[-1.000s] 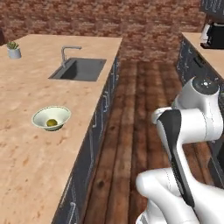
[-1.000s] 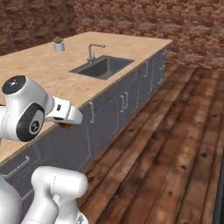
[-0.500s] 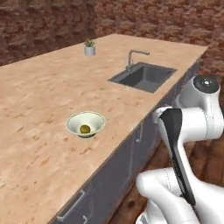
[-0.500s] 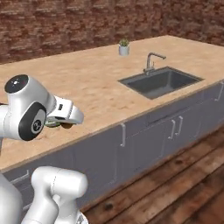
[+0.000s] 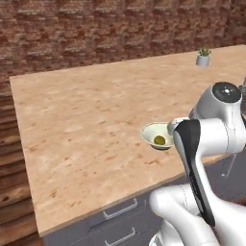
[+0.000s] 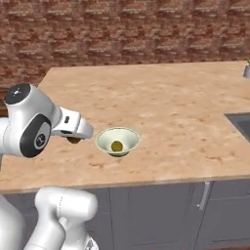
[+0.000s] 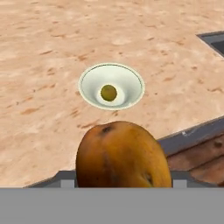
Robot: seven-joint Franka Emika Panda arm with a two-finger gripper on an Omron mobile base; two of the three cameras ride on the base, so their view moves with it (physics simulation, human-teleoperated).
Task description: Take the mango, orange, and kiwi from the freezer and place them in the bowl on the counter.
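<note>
In the left base view, the counter [image 5: 86, 125] spreads wide and pale tan-pink before a brick wall, with grey cabinet fronts and bar handles below its near edge. The bowl [image 5: 156, 136] sits near that edge, partly hidden by the white arm, and a small olive-yellow fruit [image 5: 159, 140] lies inside it. A small potted plant [image 5: 203, 57] stands far back on the right of the worktop.

In the right base view, the bowl [image 6: 117, 141] rests on the counter [image 6: 161, 102] close to the front edge, the small fruit [image 6: 116, 146] at its centre. The gripper [image 6: 74, 139] reaches out just left of the bowl, with something dark brownish tucked beneath its end; it is too small here to identify with certainty. A corner of the sink [image 6: 240, 122] shows at the right.

In the hand view, an orange-brown fruit [image 7: 121, 155], which may be the mango or the orange, fills the lower middle, gripped between the fingers, whose tips show on either side of it. Beyond it lies the bowl [image 7: 89, 85] with the little round fruit [image 7: 108, 92] in its hollow, the counter [image 7: 48, 52] all around, and the counter's front edge running just behind the held fruit.
</note>
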